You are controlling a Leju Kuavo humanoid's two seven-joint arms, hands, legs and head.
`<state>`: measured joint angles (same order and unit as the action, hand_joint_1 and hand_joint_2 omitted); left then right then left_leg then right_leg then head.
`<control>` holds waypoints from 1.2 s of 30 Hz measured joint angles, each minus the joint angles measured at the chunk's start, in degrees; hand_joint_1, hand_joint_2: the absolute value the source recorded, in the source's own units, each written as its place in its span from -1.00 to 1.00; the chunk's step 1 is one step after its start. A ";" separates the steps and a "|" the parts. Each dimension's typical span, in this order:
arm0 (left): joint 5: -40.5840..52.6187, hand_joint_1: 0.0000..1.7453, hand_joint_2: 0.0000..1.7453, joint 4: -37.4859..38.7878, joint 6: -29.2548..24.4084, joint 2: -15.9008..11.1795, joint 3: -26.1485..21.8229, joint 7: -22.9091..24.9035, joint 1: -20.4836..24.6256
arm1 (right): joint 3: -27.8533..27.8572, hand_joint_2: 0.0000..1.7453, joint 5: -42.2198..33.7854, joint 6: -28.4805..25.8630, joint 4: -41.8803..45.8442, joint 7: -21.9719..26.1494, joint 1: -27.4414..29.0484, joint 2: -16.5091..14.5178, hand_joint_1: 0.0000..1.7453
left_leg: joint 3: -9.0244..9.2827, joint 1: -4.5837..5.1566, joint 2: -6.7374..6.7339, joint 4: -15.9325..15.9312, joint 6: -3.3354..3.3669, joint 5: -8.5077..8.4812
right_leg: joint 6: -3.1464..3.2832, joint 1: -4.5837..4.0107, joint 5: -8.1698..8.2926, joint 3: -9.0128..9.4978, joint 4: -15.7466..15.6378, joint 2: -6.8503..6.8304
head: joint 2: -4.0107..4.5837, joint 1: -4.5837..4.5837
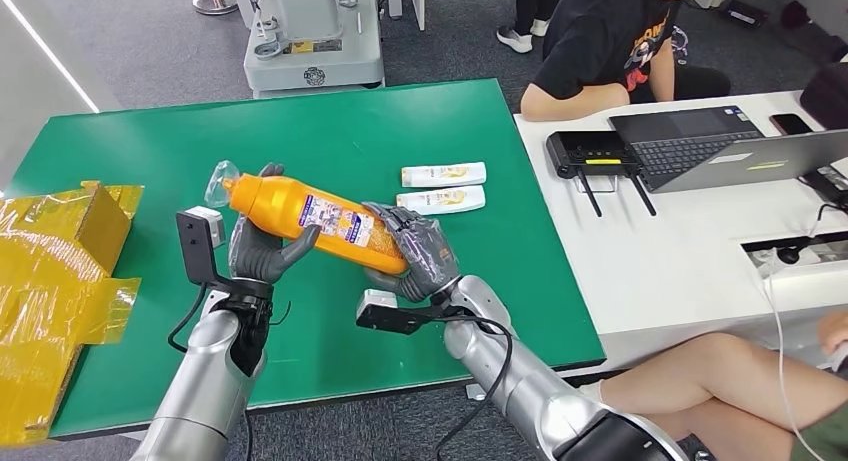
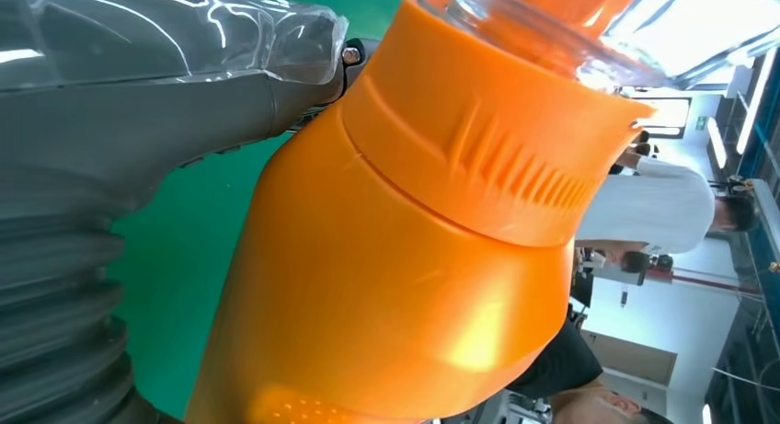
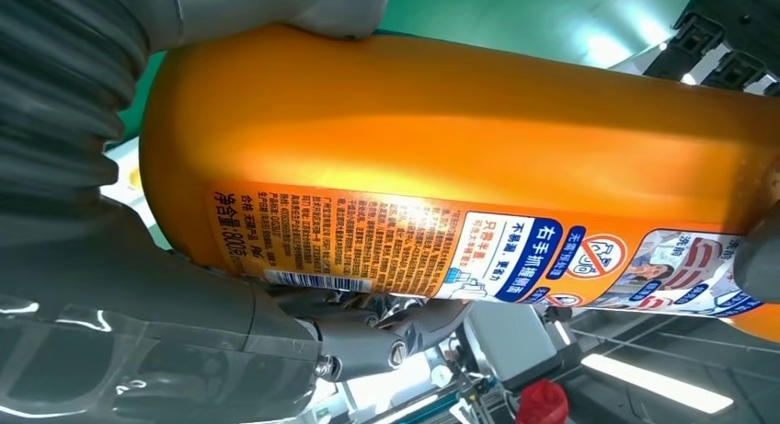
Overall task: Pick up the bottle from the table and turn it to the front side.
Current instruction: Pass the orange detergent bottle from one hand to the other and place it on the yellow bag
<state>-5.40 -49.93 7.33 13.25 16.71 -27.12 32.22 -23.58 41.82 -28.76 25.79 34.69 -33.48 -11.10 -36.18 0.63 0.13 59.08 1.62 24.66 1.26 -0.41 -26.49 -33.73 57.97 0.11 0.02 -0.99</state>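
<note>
Fingers (image 1: pixel 262 253) of the left hand (image 1: pixel 258 251) curl around the neck end of the orange bottle (image 1: pixel 320 221), just below its cap — the left wrist view shows the ribbed orange cap (image 2: pixel 497 148) close up beside the grey thumb (image 2: pixel 138 139). This bottle hangs lifted above the green surface (image 1: pixel 330 131), lying on its side with the cap toward the left and its printed label (image 3: pixel 441 249) facing up. Farther right, the right hand (image 1: pixel 418 251) wraps the bottle's base, thumb on one side and dark fingers (image 3: pixel 386 327) on the other. Beyond it, two small white bottles (image 1: pixel 442 187) lie side by side on the surface; a box covered in yellow tape (image 1: pixel 55 281) sits at the far left edge.
</note>
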 joint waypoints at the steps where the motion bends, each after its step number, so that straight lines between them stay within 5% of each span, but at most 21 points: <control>1: -0.07 -1.00 1.00 0.01 -0.05 -0.01 -0.01 -0.09 -0.02 | 0.00 1.00 0.01 0.00 -0.21 0.05 -0.06 0.00 1.00 | 0.00 0.00 0.00 0.00 0.00 0.00 | 0.00 0.00 0.00 0.00 0.00 0.00 | 0.00 0.01; 21: -2.22 -1.00 1.00 -1.26 -1.27 0.04 -0.19 -0.55 -1.08 | -1.05 1.00 1.93 3.82 -3.17 -6.44 0.38 -0.99 1.00 | -0.01 0.00 -0.01 0.00 0.00 0.00 | 0.00 0.00 0.00 -0.02 0.00 0.01 | 0.00 0.00; 32: -2.84 -1.00 1.00 -2.67 -2.03 0.35 -0.19 -1.48 -2.70 | -0.88 1.00 4.85 -2.32 -3.50 -8.84 1.39 -1.50 1.00 | -0.03 0.00 0.00 0.00 0.00 0.00 | 0.00 0.00 0.00 -0.03 -0.01 0.00 | 0.00 0.01; 33: -2.76 -0.94 1.00 -2.90 -2.04 0.47 -0.19 -1.34 -2.81 | -0.78 1.00 4.88 -2.48 -3.50 -8.88 1.50 -1.62 1.00 | -0.03 0.00 0.00 0.00 0.00 0.00 | 0.00 0.00 0.00 -0.03 -0.01 0.00 | 0.00 0.01; 36: -2.50 0.42 1.00 -3.54 -2.03 0.72 -0.19 -0.74 -2.93 | -0.49 1.00 4.93 -2.64 -3.50 -9.00 1.67 -1.92 1.00 | -0.03 0.00 -0.02 0.00 0.00 0.00 | 0.00 0.00 0.00 -0.03 -0.01 0.01 | 0.00 0.01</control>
<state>-7.90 -53.47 5.29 13.97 16.52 -27.86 29.28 -24.08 46.75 -31.40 22.29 25.69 -31.81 -13.02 -36.21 0.63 0.12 59.07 1.62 24.67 1.26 -0.41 -26.49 -33.76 57.96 0.12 0.02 -0.98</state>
